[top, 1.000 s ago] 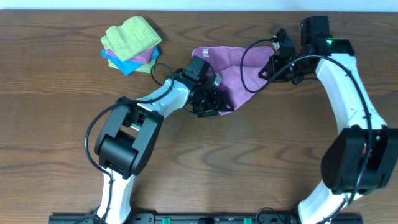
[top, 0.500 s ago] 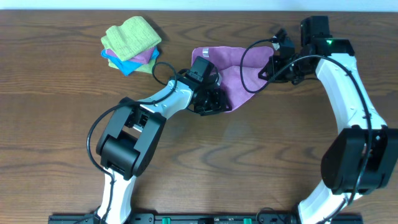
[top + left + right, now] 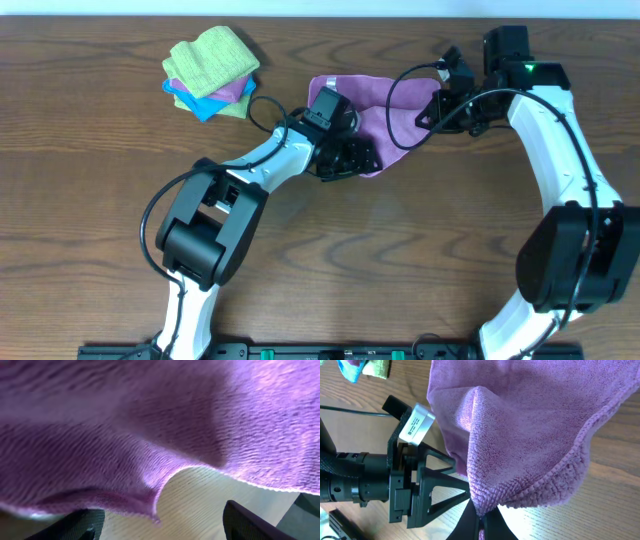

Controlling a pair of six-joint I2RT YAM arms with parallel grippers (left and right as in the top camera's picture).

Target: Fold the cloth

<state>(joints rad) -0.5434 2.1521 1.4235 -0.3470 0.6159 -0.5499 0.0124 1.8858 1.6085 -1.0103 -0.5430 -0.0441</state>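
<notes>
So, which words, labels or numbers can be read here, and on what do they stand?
No text is readable.
White sticker on the left gripper: print too small, blurred.
White label on the lilac cloth: too small to read.

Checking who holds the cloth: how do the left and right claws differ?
The left claw stands open, jaws wide apart at the cloth's edge; the right claw is shut, pinching a fold. The left claw is at the cloth's near side, the right claw at its far right corner. Both are at the same cloth.
</notes>
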